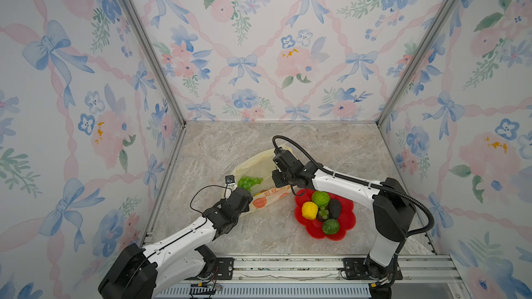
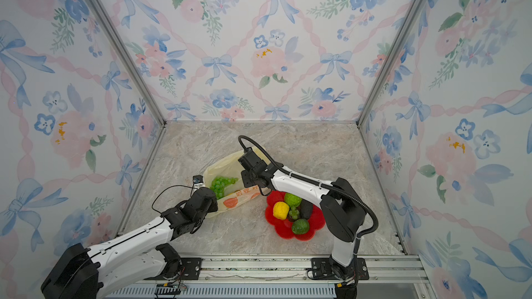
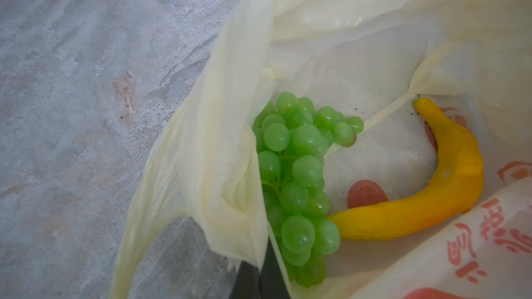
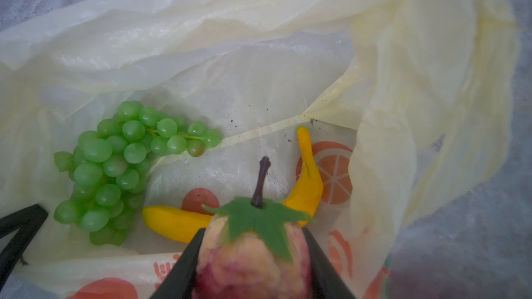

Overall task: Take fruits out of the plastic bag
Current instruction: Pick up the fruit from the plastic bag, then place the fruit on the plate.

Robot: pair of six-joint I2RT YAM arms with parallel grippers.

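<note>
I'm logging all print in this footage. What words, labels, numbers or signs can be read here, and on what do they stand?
Orange characters on the plastic bag, left wrist view: creased and cut off at the frame edge, not readable.
The same print in both top views: too small to read.
Grapes, banana, red plate: no writing visible.
</note>
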